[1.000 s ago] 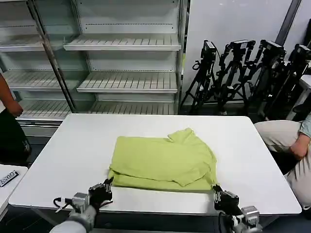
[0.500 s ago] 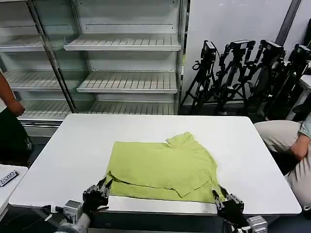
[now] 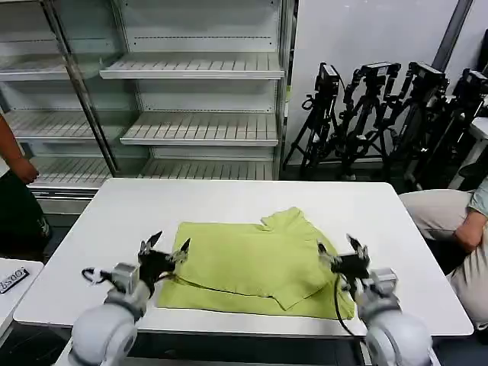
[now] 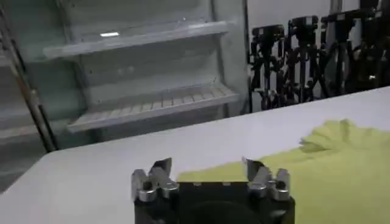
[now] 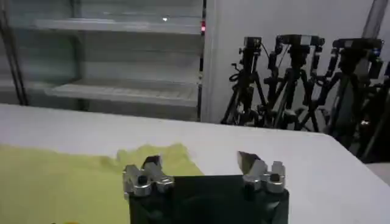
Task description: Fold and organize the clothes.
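The clothes are one lime yellow-green shirt (image 3: 255,263), lying folded over itself on the white table (image 3: 229,198), its collar end bunched toward the far right (image 3: 288,219). My left gripper (image 3: 165,248) hovers open over the shirt's near-left part, nothing between its fingers. My right gripper (image 3: 340,252) is open above the shirt's right edge, also holding nothing. In the left wrist view the left gripper (image 4: 207,167) stands open with the shirt (image 4: 341,164) beyond it. In the right wrist view the right gripper (image 5: 198,161) is open with the shirt (image 5: 61,182) behind it.
Empty metal shelves (image 3: 198,126) stand behind the table. Camera tripods (image 3: 381,114) cluster at the back right. A seated person's legs in beige trousers (image 3: 446,217) are beside the table's right edge, and another person's arm (image 3: 15,160) is at the far left.
Both grippers have let go of the shirt's near edge, opened, and risen up and forward over it. The shirt has slid toward the near table edge and lies still.
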{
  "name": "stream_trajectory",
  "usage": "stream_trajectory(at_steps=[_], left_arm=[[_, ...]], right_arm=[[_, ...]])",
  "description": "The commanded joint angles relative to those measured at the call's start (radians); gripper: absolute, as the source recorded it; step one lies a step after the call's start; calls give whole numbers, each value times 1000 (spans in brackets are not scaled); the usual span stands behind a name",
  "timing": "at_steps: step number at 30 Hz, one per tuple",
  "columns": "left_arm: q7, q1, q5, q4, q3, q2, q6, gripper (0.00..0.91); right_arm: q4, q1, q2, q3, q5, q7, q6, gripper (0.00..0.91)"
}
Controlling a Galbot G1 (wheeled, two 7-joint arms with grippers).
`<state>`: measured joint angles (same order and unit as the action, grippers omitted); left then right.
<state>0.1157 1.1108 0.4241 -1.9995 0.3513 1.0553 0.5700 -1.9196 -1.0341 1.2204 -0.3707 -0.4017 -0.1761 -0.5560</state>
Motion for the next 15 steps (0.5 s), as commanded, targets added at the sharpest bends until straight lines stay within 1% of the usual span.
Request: stream_trajectory(at_steps=[1,4,7,11,15], left_arm=[[-63,-325,83,353,-112,-8,8,907],[-63,-362,88,425,-124,-2,8,907],[-64,-388,144,486,-135,-5,11,907],[-63,-410,167,552,-155,-6,12,907],[-87,-399,171,565,-158,-8,12,907]], right_arm=[[362,366,50,139,-50,-58,-23,907],[462,419,83,150,-51,-57,-23,907],[532,453,108,154,-47,-49,-23,907],[624,496,138,162,-48,-39,-23,907],[646,505,149,171,-40,-42,-22,907]])
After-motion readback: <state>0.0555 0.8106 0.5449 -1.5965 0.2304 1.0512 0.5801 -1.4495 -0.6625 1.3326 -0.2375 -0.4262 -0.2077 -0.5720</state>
